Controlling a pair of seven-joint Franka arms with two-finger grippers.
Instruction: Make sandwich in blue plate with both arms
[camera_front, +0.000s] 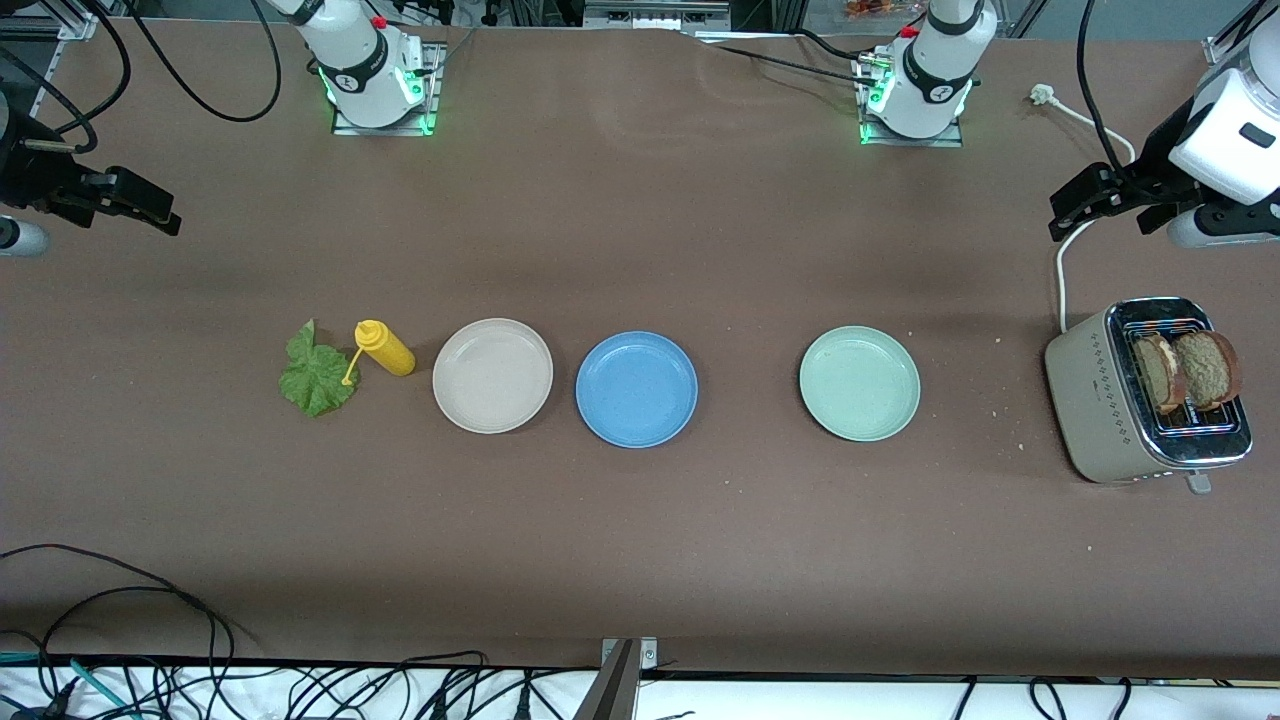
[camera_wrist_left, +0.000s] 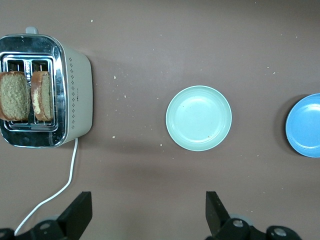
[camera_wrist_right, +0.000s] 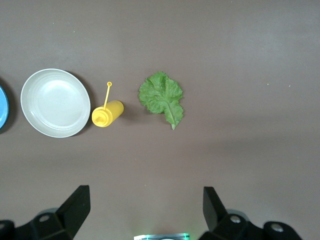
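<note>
The blue plate (camera_front: 636, 388) lies empty at the table's middle; it also shows in the left wrist view (camera_wrist_left: 305, 125). Two toasted bread slices (camera_front: 1160, 373) (camera_front: 1207, 368) stand in the toaster (camera_front: 1090, 400) at the left arm's end; they show in the left wrist view (camera_wrist_left: 14, 95) (camera_wrist_left: 42, 95). A green lettuce leaf (camera_front: 317, 372) (camera_wrist_right: 161, 96) lies flat at the right arm's end. My left gripper (camera_front: 1062, 212) (camera_wrist_left: 148, 210) is open and empty, up over the table beside the toaster. My right gripper (camera_front: 165, 215) (camera_wrist_right: 146, 207) is open and empty, up over the table near the lettuce.
A beige plate (camera_front: 492, 375) lies between the blue plate and a yellow squeeze bottle (camera_front: 384, 347) lying on its side by the lettuce. A mint-green plate (camera_front: 859, 382) lies between the blue plate and the toaster. The toaster's white cord (camera_front: 1062, 270) runs toward the left arm's base.
</note>
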